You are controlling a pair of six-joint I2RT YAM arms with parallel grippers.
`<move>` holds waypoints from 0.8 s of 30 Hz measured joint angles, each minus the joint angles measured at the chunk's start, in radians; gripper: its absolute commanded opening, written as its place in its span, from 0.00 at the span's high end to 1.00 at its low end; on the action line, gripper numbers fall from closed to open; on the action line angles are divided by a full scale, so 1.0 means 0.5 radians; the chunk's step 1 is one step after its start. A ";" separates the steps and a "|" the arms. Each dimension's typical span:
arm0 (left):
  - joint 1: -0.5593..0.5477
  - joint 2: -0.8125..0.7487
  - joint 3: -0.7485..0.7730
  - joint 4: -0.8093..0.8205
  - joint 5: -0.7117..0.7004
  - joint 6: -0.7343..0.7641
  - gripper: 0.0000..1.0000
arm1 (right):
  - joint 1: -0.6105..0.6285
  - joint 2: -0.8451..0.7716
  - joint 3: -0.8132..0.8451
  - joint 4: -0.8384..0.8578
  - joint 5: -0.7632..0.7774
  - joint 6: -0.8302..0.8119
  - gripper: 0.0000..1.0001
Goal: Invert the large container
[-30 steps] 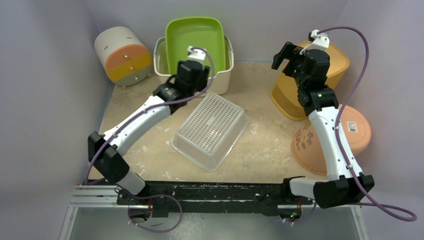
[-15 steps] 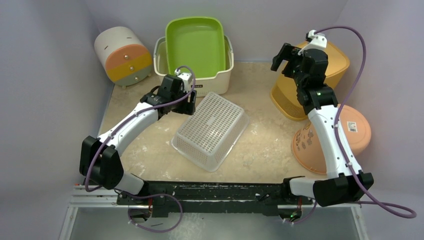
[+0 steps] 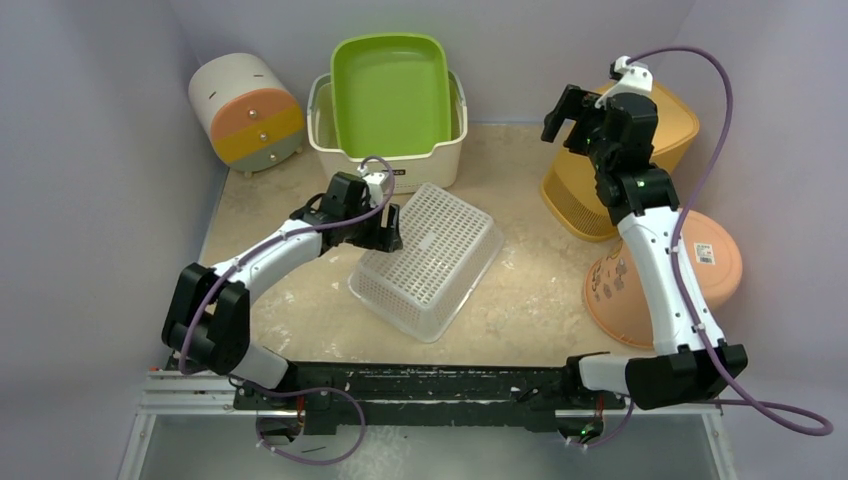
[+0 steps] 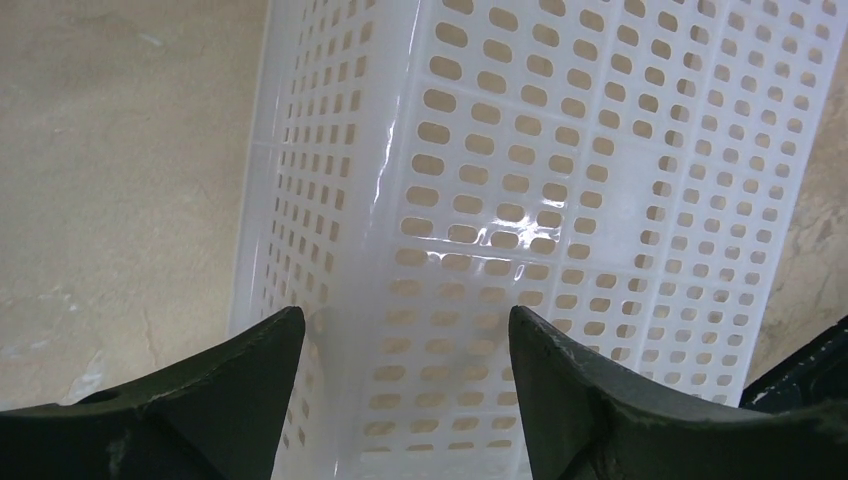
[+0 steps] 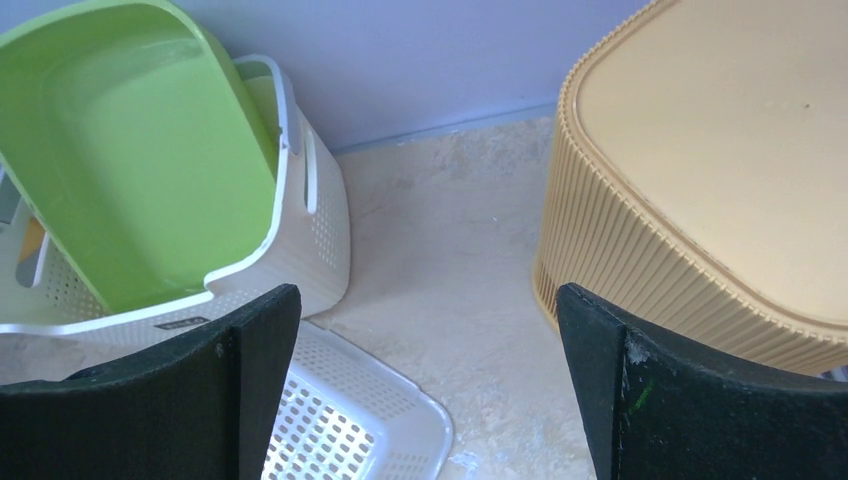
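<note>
left pincer (image 3: 388,228) gapes wide, empty, astride the white basket's (image 3: 432,262) long left edge; right pincer (image 3: 565,110), open too, sits well away.

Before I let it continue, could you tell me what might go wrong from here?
The open left gripper straddles a corner of the white basket; its glossy slotted wall could slip or catch a fingertip. Tipped up, the basket might knock the cream bin close behind it.

Left gripper (image 3: 388,236) — swung back from green tub (image 3: 390,90), down to white basket (image 3: 435,262) left corner.
</note>
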 measured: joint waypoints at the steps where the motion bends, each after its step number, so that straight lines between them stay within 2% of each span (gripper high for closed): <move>1: 0.000 0.010 -0.009 0.039 0.024 -0.012 0.29 | 0.000 0.000 0.015 -0.005 -0.004 -0.002 0.00; 7: -0.119 0.143 0.001 0.281 0.117 -0.163 0.28 | 0.000 -0.002 0.072 -0.021 -0.008 -0.013 0.00; 14: -0.479 0.529 0.344 0.493 0.092 -0.328 0.27 | 0.000 -0.002 0.072 -0.034 0.006 -0.031 0.00; 24: -0.591 0.885 0.758 0.539 0.091 -0.423 0.26 | -0.003 -0.039 0.072 -0.037 0.060 -0.070 0.00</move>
